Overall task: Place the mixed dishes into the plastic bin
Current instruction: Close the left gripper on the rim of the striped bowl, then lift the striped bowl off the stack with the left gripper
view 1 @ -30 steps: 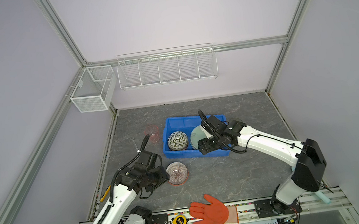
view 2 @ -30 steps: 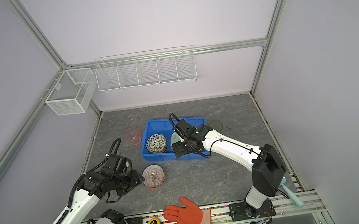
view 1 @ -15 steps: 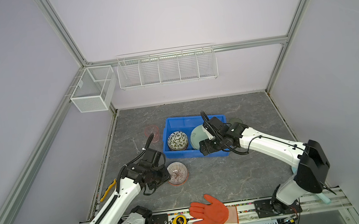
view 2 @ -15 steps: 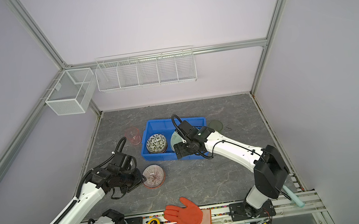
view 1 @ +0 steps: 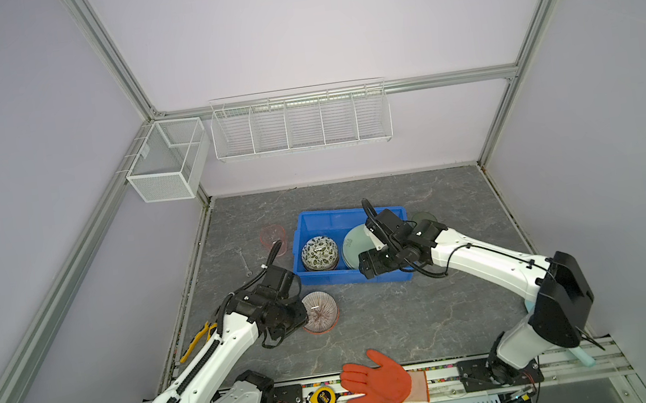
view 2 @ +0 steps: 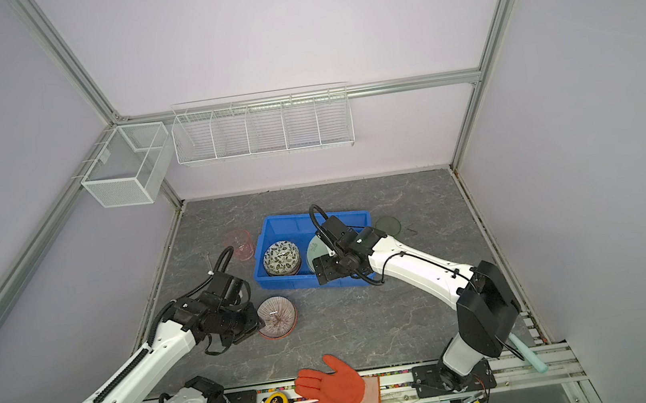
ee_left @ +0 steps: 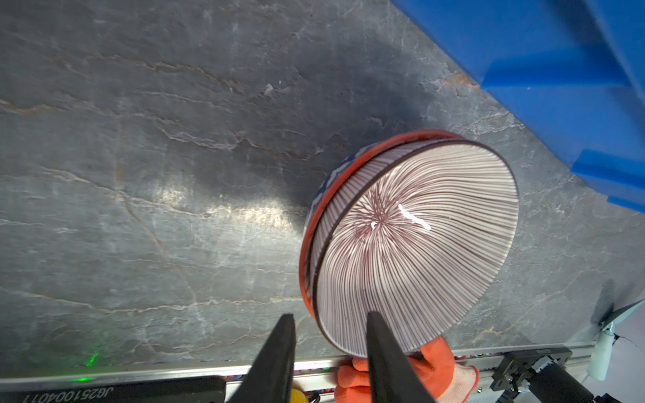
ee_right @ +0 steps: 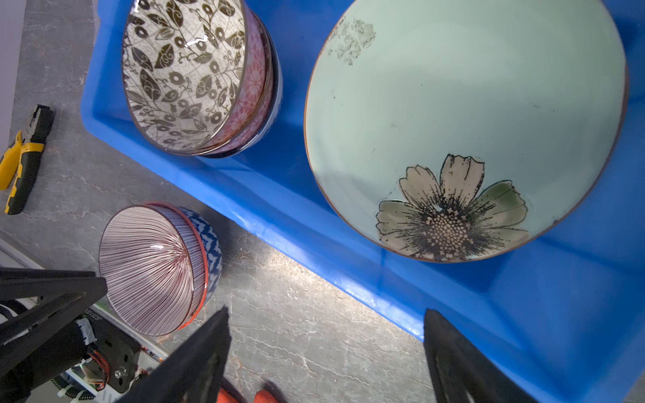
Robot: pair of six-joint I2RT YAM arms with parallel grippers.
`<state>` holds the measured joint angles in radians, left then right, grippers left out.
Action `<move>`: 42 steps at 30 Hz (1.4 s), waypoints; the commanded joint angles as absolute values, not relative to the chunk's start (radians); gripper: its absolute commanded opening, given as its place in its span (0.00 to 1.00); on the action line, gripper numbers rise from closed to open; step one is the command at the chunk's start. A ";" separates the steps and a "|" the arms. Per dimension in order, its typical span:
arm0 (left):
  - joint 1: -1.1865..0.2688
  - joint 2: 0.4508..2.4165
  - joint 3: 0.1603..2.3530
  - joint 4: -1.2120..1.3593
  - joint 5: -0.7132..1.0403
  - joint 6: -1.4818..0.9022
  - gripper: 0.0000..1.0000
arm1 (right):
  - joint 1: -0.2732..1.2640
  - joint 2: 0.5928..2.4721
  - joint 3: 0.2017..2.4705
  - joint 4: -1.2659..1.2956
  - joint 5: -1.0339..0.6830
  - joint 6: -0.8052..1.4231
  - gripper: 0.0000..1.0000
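Your left gripper (ee_left: 330,315) straddles the rim of the striped bowl (ee_left: 412,244), jaws apart, set to pinch it. The bowl nests in a blue bowl (ee_right: 211,240) on the desk (ee_left: 174,174) near the blue bin (view 1: 335,281). Your right gripper (ee_right: 326,310) hovers over the bin's wall, jaws wide, empty.

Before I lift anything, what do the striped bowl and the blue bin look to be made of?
Striped bowl: probably glazed ceramic, glossy; sharp white glints sit on its fine painted lines. Blue bin: likely moulded plastic, smooth semi-gloss; even colour, rounded rim, soft highlights.
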<state>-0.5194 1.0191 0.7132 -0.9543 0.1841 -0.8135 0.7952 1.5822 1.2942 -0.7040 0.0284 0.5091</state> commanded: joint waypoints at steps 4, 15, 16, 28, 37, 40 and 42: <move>-0.526 1.034 0.698 -0.937 0.178 -0.806 0.34 | 0.789 1.566 1.264 -0.696 0.018 0.523 0.88; -0.526 1.067 0.704 -0.931 0.162 -0.795 0.31 | 0.784 1.562 1.250 -0.693 0.019 0.525 0.88; -0.527 1.071 0.705 -0.931 0.160 -0.793 0.31 | 0.784 1.560 1.248 -0.692 0.019 0.525 0.88; -0.527 1.118 0.734 -0.944 0.138 -0.763 0.28 | 0.780 1.552 1.231 -0.689 0.023 0.528 0.88; -0.526 1.120 0.751 -0.958 0.136 -0.756 0.24 | 0.778 1.552 1.229 -0.687 0.022 0.528 0.88; -0.526 1.122 0.758 -0.963 0.134 -0.753 0.22 | 0.778 1.551 1.227 -0.687 0.024 0.528 0.88; -0.526 1.122 0.762 -0.966 0.134 -0.752 0.21 | 0.779 1.552 1.227 -0.687 0.023 0.527 0.88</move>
<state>-0.5232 1.1187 0.7311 -0.9443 0.1535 -0.7643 0.7856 1.5810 1.2438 -0.6899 0.0284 0.5167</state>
